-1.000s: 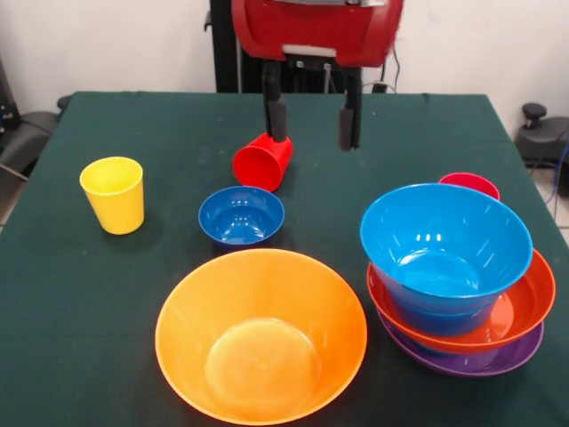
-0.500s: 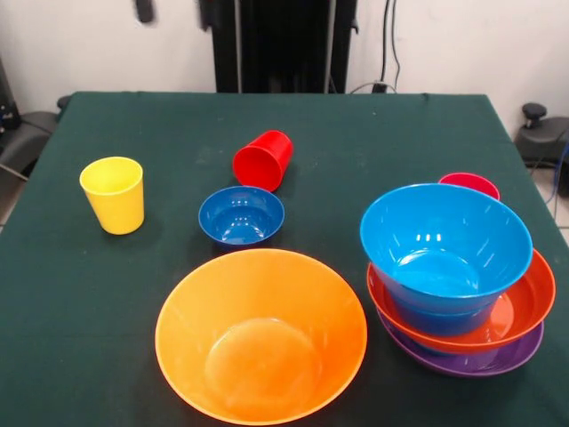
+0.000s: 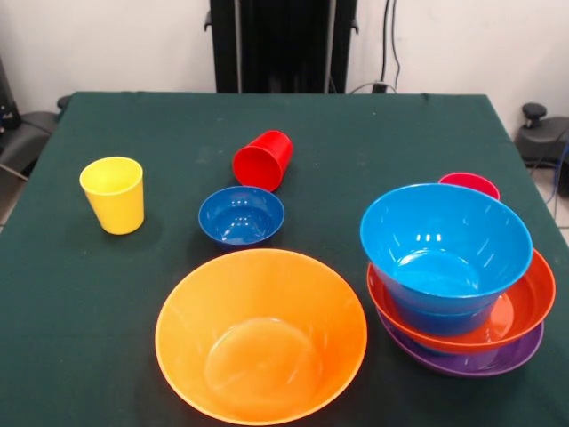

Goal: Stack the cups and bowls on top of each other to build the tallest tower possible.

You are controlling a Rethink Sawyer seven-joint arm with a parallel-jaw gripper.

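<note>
The tower stands at the right front: a purple bowl [image 3: 471,360] lowest, a red-orange bowl [image 3: 524,307] in it, a large blue bowl [image 3: 444,245] on top. A pinkish-red cup [image 3: 469,185] shows just behind it, mostly hidden. A red cup [image 3: 263,160] lies on its side at the middle. A small blue bowl [image 3: 241,215] sits in front of it. A yellow cup [image 3: 113,194] stands upright at the left. A huge orange bowl [image 3: 260,334] sits at the front. The gripper is out of view.
The robot's black pedestal [image 3: 283,44] stands behind the table's far edge. The green table [image 3: 400,133] is bare along its far side. Black equipment [image 3: 542,133] sits beside the table at the right.
The arm and its open gripper, which hung over the red cup a second ago, have drawn up and out of the picture. The cups and bowls have not moved.
</note>
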